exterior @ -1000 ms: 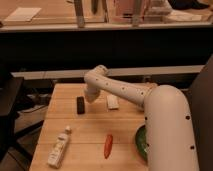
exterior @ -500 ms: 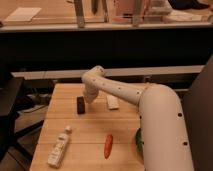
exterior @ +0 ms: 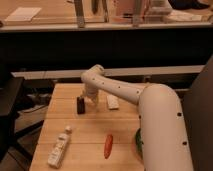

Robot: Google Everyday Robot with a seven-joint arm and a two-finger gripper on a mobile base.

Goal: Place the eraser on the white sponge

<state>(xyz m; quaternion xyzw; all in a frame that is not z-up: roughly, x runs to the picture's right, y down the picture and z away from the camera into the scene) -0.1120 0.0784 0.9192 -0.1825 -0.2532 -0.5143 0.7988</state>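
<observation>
Hanging gripper (exterior: 90, 101) just beside eraser (exterior: 80, 105), eraser upright

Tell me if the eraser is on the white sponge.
Off: the eraser sits on the table, gripper beside it, apart from the white sponge.

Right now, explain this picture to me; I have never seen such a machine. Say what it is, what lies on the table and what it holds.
The big white shape is the robot's single arm, seen by one camera looking down on a wooden table. Its gripper hangs over the table's far part, right beside the black eraser; it does not hold the eraser. The white sponge lies apart, further right in the picture. Nearer the camera lie a white bottle and an orange carrot.
</observation>
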